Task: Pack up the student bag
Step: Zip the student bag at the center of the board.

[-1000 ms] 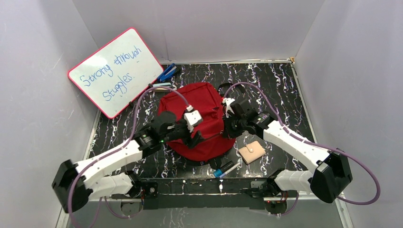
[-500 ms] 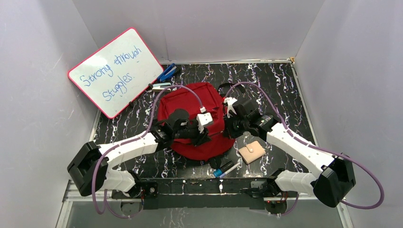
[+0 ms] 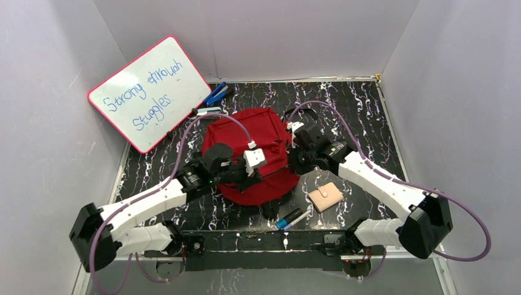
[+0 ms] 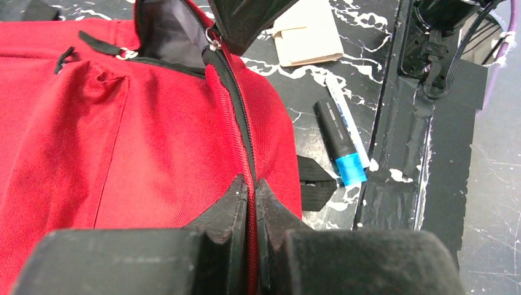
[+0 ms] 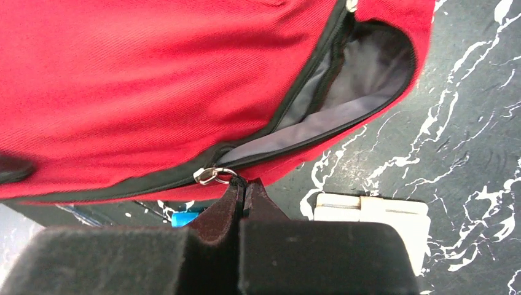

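Observation:
The student bag is dark red and lies mid-table, its black zipper partly open onto grey lining. My left gripper is shut on the bag's near edge, pinching red fabric and the zipper seam. Shut at the bag's right side, my right gripper grips the black pull tab behind the silver zipper ring. In the left wrist view the right gripper's fingers hold that ring at the mouth of the opening.
A beige wallet lies right of the bag. A black marker with a blue cap and a white pen lie near the front rail. A whiteboard leans at the back left beside a blue item.
The left gripper has gone from open to shut on the bag's fabric at its near edge. The right gripper has stayed shut on the zipper pull, shifting slightly back.

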{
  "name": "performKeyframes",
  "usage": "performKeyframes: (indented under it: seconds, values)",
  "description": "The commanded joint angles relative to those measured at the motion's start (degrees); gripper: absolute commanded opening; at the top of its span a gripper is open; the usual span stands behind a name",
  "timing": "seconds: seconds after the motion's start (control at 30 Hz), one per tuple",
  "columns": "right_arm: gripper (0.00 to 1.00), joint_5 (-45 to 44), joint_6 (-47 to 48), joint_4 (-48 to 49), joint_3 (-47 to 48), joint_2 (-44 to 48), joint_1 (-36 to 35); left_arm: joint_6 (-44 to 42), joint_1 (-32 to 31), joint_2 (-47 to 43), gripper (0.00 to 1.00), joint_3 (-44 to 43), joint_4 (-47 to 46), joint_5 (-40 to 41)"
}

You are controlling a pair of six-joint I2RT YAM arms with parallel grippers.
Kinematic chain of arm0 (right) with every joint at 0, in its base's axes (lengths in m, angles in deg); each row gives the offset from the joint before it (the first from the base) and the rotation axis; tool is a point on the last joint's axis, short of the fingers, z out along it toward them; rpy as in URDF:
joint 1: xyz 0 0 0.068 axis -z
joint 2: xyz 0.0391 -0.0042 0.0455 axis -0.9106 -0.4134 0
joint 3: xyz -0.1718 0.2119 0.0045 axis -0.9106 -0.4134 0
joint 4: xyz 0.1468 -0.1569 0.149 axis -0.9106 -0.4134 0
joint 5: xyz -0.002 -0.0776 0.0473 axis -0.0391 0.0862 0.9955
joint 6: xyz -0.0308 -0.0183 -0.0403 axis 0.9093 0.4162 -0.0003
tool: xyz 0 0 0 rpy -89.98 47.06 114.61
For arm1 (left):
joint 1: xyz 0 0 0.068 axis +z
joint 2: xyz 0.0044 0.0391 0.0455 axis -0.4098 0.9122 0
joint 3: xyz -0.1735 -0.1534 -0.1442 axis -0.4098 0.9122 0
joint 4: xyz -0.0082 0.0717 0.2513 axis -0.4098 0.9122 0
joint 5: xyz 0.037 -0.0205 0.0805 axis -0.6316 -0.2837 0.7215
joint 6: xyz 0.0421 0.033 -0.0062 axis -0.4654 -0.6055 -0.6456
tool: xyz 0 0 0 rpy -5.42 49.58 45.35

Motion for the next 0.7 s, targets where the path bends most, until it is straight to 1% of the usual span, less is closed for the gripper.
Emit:
performKeyframes:
  seconds: [0.0, 0.17, 0.37, 0.47, 0.6, 0.67]
  values:
    - [0.00, -13.5, -1.6, -5.7, 4.0, -3.3, 0.9, -0.4, 0.0, -8.3, 0.00, 1.9, 12.0, 2.5]
    - [0.00, -18.1, -3.4, -6.9, 6.4, -7.1, 0.9, 1.0, 0.0, -13.7, 0.00, 2.6, 18.8, 5.5]
    - [0.00, -23.2, -4.9, -8.1, 8.2, -10.7, 1.4, 0.2, 0.0, -17.5, 0.00, 0.9, 26.8, 12.6]
    - [0.00, -24.7, -5.2, -9.2, 9.4, -12.1, 2.3, 0.1, 0.0, -19.0, 0.00, -0.2, 28.8, 15.7]
    - [0.00, -22.6, -4.4, -8.8, 10.9, -11.5, 3.3, 0.0, 0.0, -20.7, 0.00, -0.1, 28.5, 17.0]
    - [0.00, -16.5, -1.6, -7.2, 11.4, -10.3, 3.3, -0.5, 0.0, -19.9, 0.00, -0.1, 28.5, 16.8]
